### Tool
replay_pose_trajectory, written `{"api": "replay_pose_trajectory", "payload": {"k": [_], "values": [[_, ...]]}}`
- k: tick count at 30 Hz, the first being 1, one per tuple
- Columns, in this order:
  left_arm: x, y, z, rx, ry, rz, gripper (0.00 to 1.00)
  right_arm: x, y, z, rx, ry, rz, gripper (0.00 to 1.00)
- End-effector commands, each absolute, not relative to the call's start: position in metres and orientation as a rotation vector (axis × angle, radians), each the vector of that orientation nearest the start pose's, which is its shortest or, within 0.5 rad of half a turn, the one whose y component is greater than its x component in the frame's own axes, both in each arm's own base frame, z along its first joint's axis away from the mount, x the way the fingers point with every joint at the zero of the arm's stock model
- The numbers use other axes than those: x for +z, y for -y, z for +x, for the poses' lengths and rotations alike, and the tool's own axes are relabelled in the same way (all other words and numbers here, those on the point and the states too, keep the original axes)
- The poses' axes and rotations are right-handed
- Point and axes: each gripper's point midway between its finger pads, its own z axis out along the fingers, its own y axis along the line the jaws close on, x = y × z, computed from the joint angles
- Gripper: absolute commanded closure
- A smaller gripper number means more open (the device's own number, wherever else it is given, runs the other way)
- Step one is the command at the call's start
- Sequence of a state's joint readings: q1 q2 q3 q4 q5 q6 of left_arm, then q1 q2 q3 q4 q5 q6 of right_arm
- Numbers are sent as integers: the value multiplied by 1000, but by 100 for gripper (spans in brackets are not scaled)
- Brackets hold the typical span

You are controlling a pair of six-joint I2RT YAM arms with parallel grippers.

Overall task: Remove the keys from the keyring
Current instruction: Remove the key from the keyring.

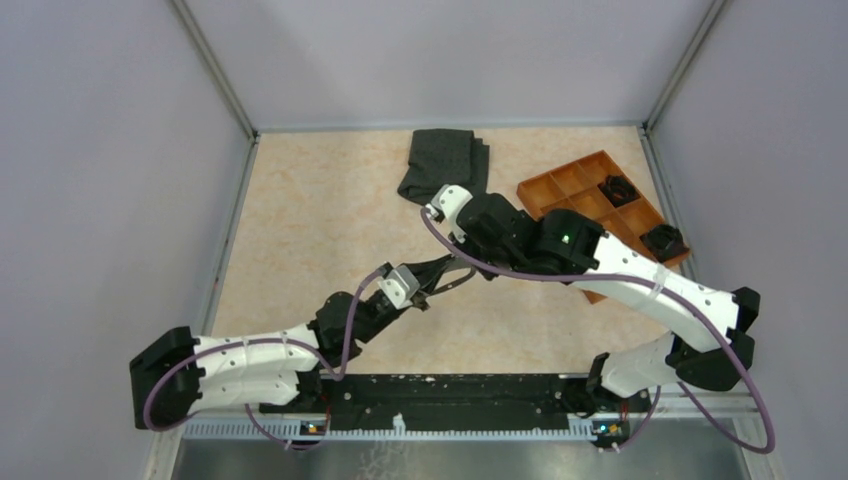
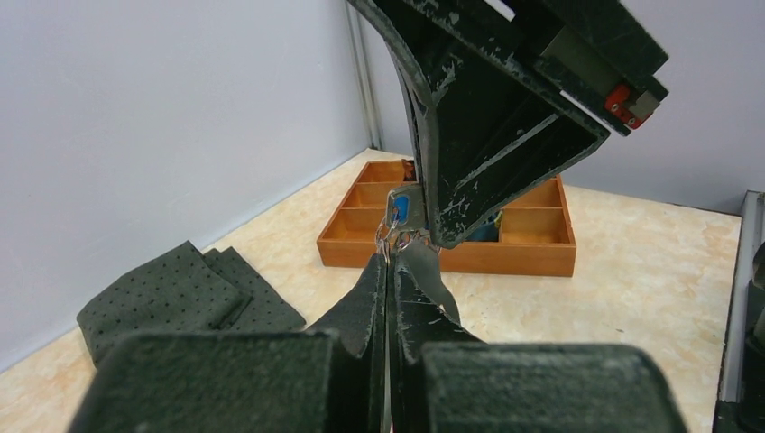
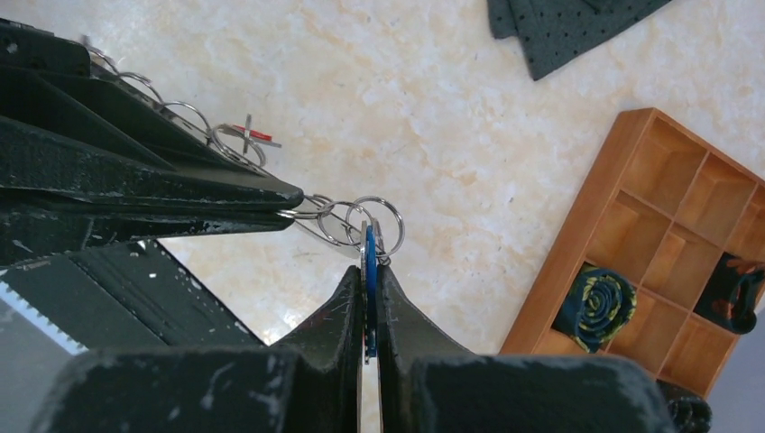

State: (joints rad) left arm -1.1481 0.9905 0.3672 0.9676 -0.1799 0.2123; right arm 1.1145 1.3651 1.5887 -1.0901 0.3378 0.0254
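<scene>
Two keys are in sight. We see a blue-headed key (image 3: 370, 262) pinched edge-on between the closed jaws of the right gripper (image 3: 368, 273). A red-headed key (image 3: 254, 135) hangs farther back along the chain, beside the left gripper (image 3: 290, 196). Both sit on the keyring (image 3: 357, 222), a short chain of linked metal rings stretched between the two grippers above the table (image 3: 469, 108). The left gripper is clamped tight on the ring chain, and its tips come almost nose to nose with the right gripper's. From the left wrist we find the rings just past its fingertips, with the blue head right above them, under the right gripper. From overhead, the two grippers meet near the middle of the table. Toward the far right lies a wooden tray (image 1: 556, 186) of compartments, with black clumps (image 1: 618, 188) in two of them. A folded dark grey cloth (image 1: 445, 165) lies by the far edge, just left of the tray.
</scene>
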Motion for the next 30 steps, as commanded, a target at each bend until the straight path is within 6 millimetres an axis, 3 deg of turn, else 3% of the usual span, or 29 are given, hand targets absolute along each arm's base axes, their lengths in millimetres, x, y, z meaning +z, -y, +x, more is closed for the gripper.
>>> {"api": "replay_pose_trajectory", "payload": {"k": [1, 9, 16, 30], "values": [[332, 290, 166, -788, -905, 563, 100, 281, -244, 201, 97, -2103, -1021, 100], [322, 295, 171, -771, -930, 571, 100, 294, -252, 200, 152, -2082, -1026, 100], [303, 310, 189, -714, -1049, 587, 96, 310, -262, 198, 202, -2036, -1041, 100], [302, 315, 196, -697, -1065, 580, 85, 313, -273, 194, 214, -2018, -1070, 100]]}}
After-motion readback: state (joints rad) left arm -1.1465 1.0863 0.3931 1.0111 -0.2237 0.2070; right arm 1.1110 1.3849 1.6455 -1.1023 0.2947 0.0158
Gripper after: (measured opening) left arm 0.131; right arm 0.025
